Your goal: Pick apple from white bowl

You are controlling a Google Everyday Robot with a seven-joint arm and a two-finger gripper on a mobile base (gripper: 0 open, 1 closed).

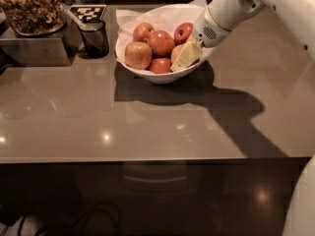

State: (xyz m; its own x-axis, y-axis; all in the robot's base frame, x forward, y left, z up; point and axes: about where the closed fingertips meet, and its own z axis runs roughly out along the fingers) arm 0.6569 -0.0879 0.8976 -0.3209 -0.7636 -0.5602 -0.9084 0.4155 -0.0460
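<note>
The white bowl [152, 75] stands at the back middle of the counter, lined with white paper and holding several apples. My gripper [186, 57] reaches down into the bowl's right side from the upper right. A pale yellow-orange apple [175, 51] lies right against it, mostly hidden behind it. Whether the gripper grips that apple does not show. A larger orange-red apple [138, 54] sits at the bowl's front left, and deep red apples [183, 32] lie behind.
A small black mesh cup [95, 37] stands just left of the bowl. A grey box [34, 50] topped with a clear jar of nuts [29, 9] fills the back left corner. The counter's front edge [147, 159] runs across the lower middle.
</note>
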